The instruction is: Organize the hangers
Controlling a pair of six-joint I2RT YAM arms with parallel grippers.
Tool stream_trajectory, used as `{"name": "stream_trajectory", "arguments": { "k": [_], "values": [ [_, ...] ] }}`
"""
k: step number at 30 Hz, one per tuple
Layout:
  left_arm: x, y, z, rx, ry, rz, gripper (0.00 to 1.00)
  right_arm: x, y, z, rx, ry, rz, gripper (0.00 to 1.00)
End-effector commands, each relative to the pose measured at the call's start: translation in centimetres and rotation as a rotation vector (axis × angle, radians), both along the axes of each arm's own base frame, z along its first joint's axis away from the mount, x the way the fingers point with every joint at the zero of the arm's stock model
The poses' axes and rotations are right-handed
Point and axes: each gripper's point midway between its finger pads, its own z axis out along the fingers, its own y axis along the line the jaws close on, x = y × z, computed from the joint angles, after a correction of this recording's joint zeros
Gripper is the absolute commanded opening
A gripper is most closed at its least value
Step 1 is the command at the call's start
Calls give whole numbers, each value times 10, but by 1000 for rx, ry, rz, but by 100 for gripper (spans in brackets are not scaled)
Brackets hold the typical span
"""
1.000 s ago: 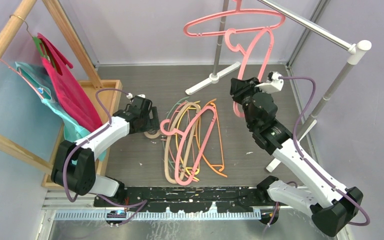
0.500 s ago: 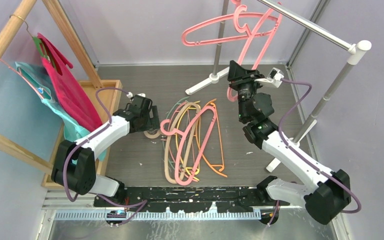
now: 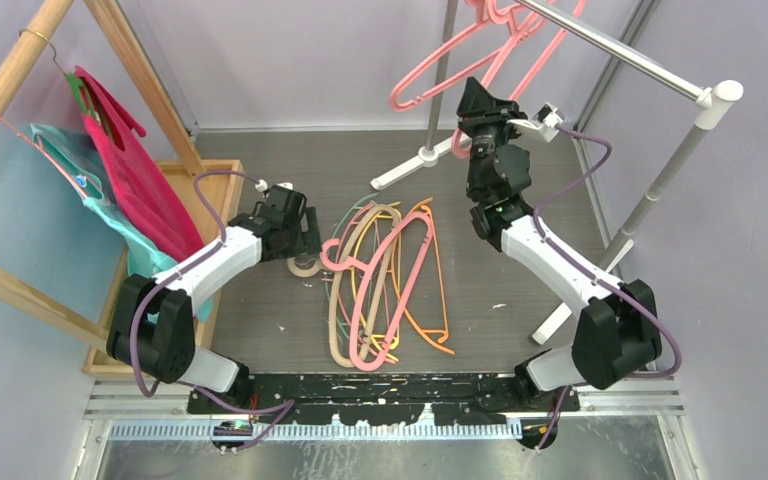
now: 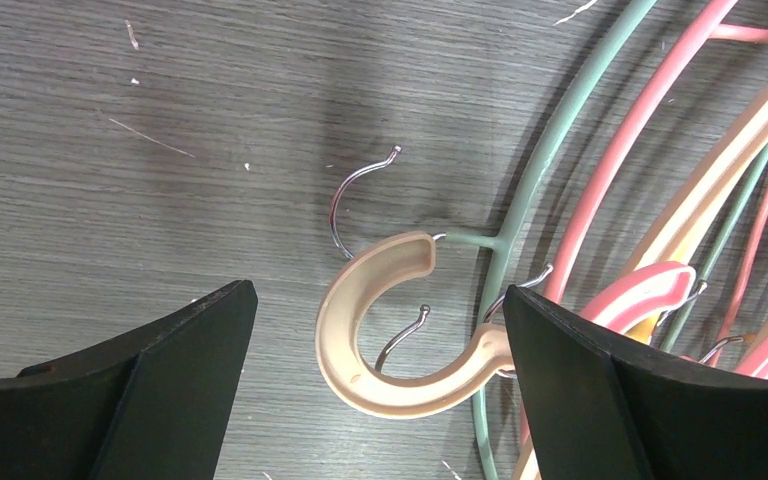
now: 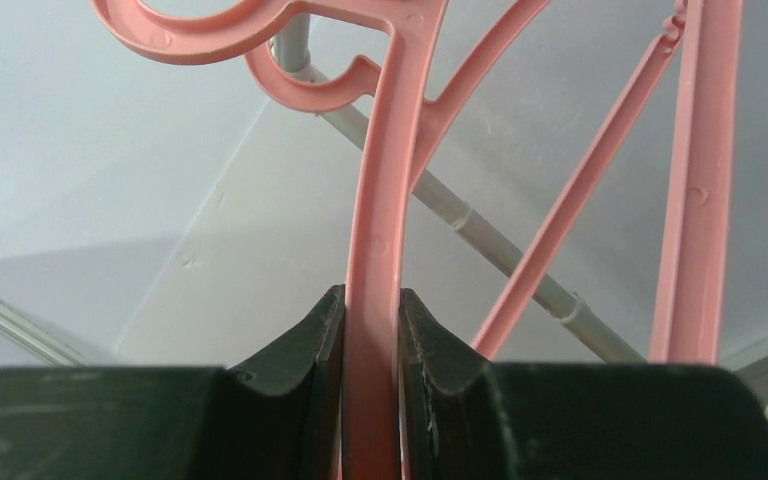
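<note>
Top external: right jaws, clamped on a pink hanger [image 5: 372, 200], have risen toward the rail [image 3: 610, 46]; left jaws apart.

pink hanger [image 5: 373, 200]: glossy plastic | rail [image 3: 610, 48]: smooth metal | table [image 4: 160, 100]: matt woodgrain

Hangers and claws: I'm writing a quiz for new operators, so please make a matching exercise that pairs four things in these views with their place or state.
Things
1. left claw
2. right claw
3. hanger pile
4. magenta garment

Place or state
A. hanging from the wooden rack
B. shut on a pink hanger
C. open over a beige hook
D. lying on the table

Pairs: 1-C, 2-B, 3-D, 4-A
</note>
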Motion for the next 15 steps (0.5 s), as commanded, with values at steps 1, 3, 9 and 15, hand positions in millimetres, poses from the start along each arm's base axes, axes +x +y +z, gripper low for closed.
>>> {"name": "stream_trajectory", "arguments": {
  "k": [1,3,9,15],
  "values": [
    [14,-3,14,7,-42,-5,98,-3,-9,60,99,-168,11,4],
    [14,-3,13,10,-40,-4,98,9,-9,57,97,-151,0,4],
    [14,-2,15,14,-46,-4,98,39,-10,33,110,-88,-7,4],
    [13,-1,13,22,-38,-2,98,59,-8,8,128,-37,9,4]
  ]
}}
